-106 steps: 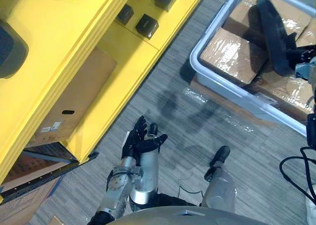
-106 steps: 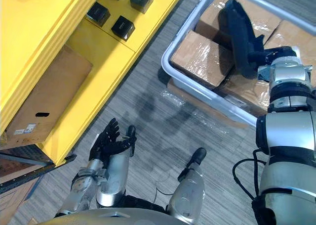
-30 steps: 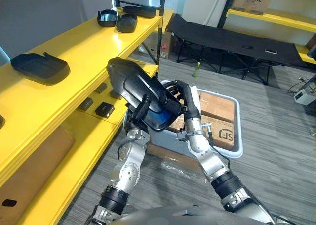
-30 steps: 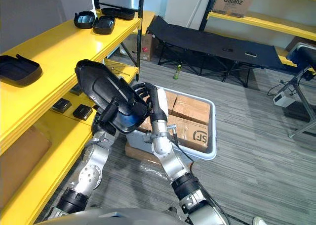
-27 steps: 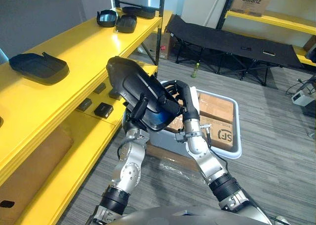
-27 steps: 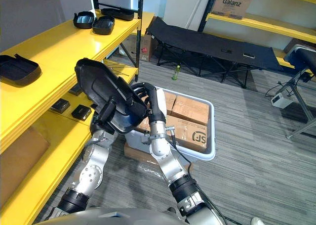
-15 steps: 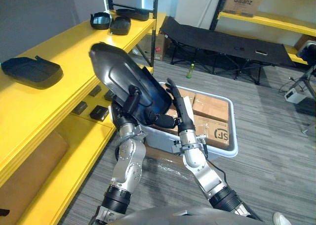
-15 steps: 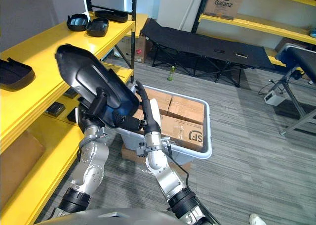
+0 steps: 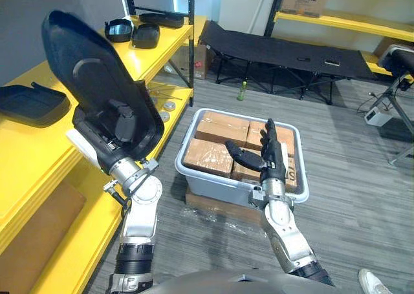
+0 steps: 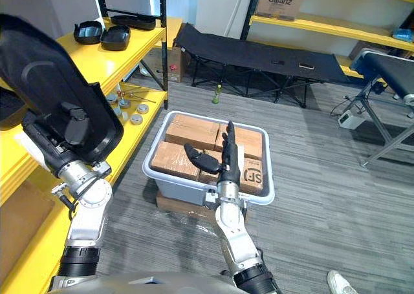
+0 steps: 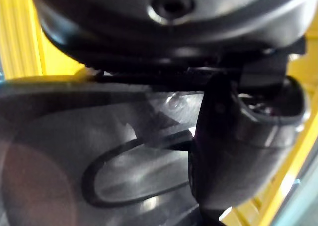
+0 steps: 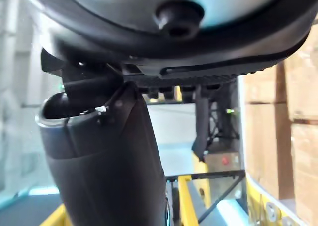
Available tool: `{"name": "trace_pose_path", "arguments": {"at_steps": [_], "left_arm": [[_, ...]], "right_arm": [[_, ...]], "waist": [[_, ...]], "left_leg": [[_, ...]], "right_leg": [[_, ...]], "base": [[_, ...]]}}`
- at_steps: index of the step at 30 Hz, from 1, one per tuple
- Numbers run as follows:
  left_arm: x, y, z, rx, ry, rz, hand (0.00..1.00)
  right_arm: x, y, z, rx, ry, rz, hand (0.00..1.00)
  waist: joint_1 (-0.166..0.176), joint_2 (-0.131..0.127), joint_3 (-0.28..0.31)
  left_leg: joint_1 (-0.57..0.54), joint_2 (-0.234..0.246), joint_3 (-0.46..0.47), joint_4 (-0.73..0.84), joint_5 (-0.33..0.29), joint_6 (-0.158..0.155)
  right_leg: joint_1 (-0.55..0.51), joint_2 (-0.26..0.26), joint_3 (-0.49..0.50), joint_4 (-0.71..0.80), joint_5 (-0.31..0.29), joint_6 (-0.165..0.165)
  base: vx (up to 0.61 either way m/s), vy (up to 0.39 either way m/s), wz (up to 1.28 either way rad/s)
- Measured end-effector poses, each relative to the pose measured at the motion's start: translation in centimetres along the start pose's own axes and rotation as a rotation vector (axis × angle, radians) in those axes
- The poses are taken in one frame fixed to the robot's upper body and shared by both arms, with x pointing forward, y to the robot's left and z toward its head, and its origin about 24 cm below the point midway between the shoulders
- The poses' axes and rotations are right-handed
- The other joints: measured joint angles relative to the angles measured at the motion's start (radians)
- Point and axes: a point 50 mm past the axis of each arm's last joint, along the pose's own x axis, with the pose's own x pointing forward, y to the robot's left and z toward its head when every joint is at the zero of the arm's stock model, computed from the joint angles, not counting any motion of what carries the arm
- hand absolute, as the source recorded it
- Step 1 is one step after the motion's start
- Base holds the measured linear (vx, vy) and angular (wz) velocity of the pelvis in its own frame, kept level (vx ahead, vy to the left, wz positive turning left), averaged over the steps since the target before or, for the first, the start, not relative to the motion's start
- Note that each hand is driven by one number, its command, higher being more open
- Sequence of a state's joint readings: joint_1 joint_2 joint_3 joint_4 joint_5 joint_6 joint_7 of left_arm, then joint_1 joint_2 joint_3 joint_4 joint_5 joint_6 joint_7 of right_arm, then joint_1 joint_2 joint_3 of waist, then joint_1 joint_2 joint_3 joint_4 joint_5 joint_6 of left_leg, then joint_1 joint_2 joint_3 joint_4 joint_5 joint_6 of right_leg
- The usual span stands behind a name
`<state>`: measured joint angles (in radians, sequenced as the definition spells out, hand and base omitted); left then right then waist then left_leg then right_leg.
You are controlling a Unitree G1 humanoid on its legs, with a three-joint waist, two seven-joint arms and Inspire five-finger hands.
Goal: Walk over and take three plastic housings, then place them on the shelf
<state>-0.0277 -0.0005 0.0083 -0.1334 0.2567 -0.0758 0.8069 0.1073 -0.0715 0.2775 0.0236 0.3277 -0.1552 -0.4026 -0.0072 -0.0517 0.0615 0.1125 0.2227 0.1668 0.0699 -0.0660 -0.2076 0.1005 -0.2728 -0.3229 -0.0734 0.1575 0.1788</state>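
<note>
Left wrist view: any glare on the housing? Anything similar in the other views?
Left wrist view: small white highlights sit on the glossy plastic housing beside the left hand, whose thumb glints too. Left eye view: a faint sheen on the housing's back, no hard glare. Right wrist view: the right hand reads dark against a bright background, with one glint on its thumb.

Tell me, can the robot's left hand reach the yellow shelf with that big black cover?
Probably yes. The left hand grips the black plastic housing right beside the yellow shelf, and bare shelf shows next to the other housing lying there. Nothing seems to block the way.
</note>
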Motion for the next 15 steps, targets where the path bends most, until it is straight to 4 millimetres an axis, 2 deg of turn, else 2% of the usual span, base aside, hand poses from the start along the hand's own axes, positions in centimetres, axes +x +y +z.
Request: {"name": "trace_pose_path", "arguments": {"at_steps": [1,3,5,9,13,15], "left_arm": [[-0.4,0.0,-0.1,-0.056,0.018,-0.052,0.0],[-1.2,0.3,-0.6,-0.118,0.045,-0.112,0.0],[-2.3,1.1,-1.4,-0.176,0.094,-0.158,0.0],[-3.0,3.3,-1.8,-0.267,0.132,-0.175,0.0],[-2.6,5.9,-0.7,-0.373,0.089,-0.108,0.0],[-2.2,6.8,1.0,-0.433,-0.004,-0.075,0.0]], "right_arm": [[-0.1,-0.5,-0.3,0.095,0.038,-0.031,1.0],[-0.2,-1.5,-0.6,0.164,0.061,-0.081,1.0],[-0.5,-3.0,-0.8,0.168,0.066,-0.128,1.0],[-1.1,-5.1,-0.8,0.102,0.051,-0.137,1.0],[-1.2,-4.6,-0.9,0.066,0.051,-0.048,1.0],[-1.3,-3.4,-1.1,0.069,0.06,0.01,1.0]], "waist": [[-0.002,0.009,0.003],[-0.008,0.021,0.005],[-0.026,0.033,0.004],[-0.026,0.044,0.01],[-0.008,0.051,0.014],[0.026,0.055,0.016]], "left_leg": [[-0.001,0.0,0.005,0.0,-0.001,-0.001],[-0.002,0.0,0.014,0.0,-0.002,-0.002],[0.0,0.0,0.021,0.005,-0.008,-0.001],[-0.001,0.0,0.027,0.015,-0.021,0.003],[-0.013,0.0,0.014,0.02,-0.026,0.009],[-0.04,-0.001,-0.029,0.036,-0.024,0.007]], "right_leg": [[-0.005,0.0,0.004,0.0,0.0,0.0],[-0.013,0.0,0.011,-0.001,0.0,0.001],[-0.013,0.0,0.014,-0.002,0.0,0.001],[-0.014,0.0,0.018,-0.003,0.0,0.001],[-0.012,-0.001,0.004,-0.004,-0.001,0.002],[-0.001,-0.003,-0.035,-0.003,-0.001,0.002]], "base": [[0.01,0.024,-0.13],[0.02,0.024,-0.11],[0.03,0.029,-0.08],[0.01,0.021,-0.06],[-0.01,0.007,0.09],[-0.01,0.004,0.41]]}}
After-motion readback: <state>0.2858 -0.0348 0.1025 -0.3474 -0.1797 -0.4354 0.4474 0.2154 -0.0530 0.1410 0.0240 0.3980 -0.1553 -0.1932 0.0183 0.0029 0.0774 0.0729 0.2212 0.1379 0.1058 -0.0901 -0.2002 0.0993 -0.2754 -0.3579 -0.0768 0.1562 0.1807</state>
